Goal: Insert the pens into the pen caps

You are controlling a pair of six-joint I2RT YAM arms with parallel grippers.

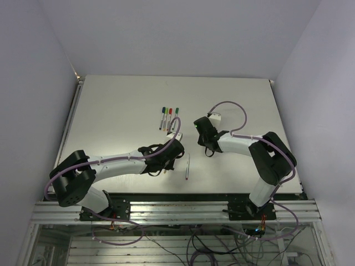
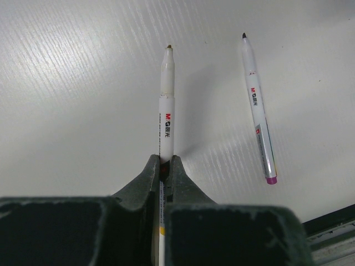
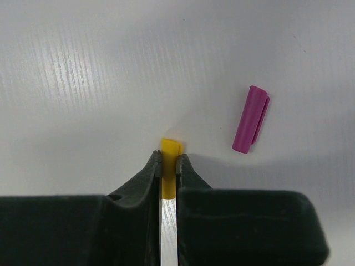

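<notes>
My left gripper is shut on a thin white pen, which sticks out ahead with its bare tip uncovered and a yellow band back between the fingers. A second uncapped pen with a purple end lies on the table to its right, also seen in the top view. My right gripper is shut on the yellow cap, low over the table. The purple cap lies loose just to its right. In the top view the left gripper sits near the front centre and the right gripper a little beyond it.
Four capped pens lie side by side on the white table beyond both grippers. The table's near edge runs close behind the purple-ended pen. Grey walls close in the table on the left, right and back.
</notes>
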